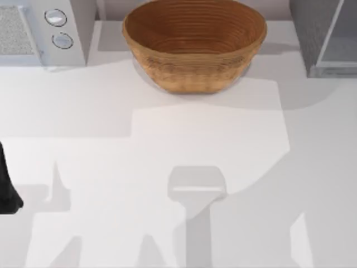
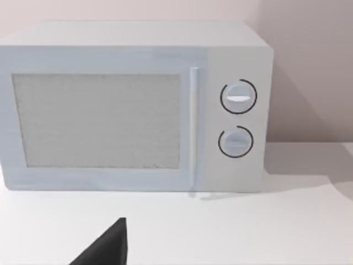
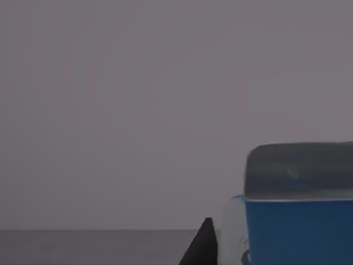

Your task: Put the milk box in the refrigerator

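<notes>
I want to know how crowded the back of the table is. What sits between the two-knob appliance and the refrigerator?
In the top view, a wicker bowl stands between the two-knob appliance and the refrigerator, apart from both.

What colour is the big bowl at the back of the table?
The wicker bowl is warm brown with ringed woven ridges, clearest in the top view.

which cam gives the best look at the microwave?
Left wrist view: the microwave is seen front-on, whole, with door, handle and both knobs. The top view catches just its knob end at the table's far left corner. The right wrist view faces a grey wall.
</notes>
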